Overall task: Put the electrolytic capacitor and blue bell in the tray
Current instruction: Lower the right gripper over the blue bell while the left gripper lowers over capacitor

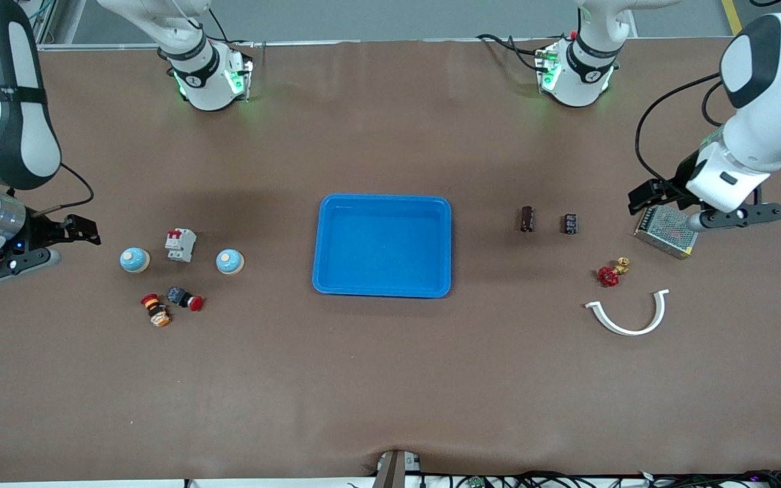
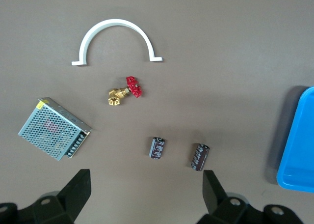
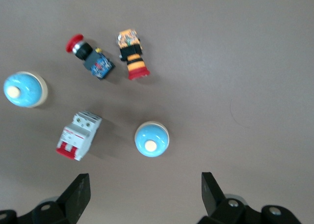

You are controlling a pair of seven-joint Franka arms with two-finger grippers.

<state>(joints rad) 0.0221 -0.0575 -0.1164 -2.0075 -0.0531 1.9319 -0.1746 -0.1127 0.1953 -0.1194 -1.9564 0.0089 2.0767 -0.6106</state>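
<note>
While both arms move at their own ends of the table, the front view shows the tray (image 1: 382, 245) lying bare at the middle. Toward the left arm's end lie two electrolytic capacitors, a brown one (image 1: 527, 219) near the tray and a black one (image 1: 570, 224) beside it. Past them sit a metal power supply (image 1: 665, 231), a red-handled brass valve (image 1: 612, 272) and a white curved clamp (image 1: 630, 314). The left gripper (image 1: 736, 217) hangs over the power supply. Toward the right arm's end stand two blue bells (image 1: 135, 259) (image 1: 230, 261) with a circuit breaker (image 1: 180, 245) between them; a red push button (image 1: 184, 298) and an orange-striped button (image 1: 156, 310) lie nearer the camera. The right gripper (image 1: 17, 261) hovers at the table's edge, apart from the bells.

From the left wrist view, the left gripper's fingers (image 2: 76, 192) stand wide apart, holding nothing, above the two capacitors (image 2: 156, 148) (image 2: 200, 156), with a corner of the tray (image 2: 299, 145) at the edge.

From the right wrist view, the right gripper's fingers (image 3: 76, 197) are likewise spread and empty, with one bell (image 3: 152, 140) just beneath them, beside the breaker (image 3: 77, 135).
</note>
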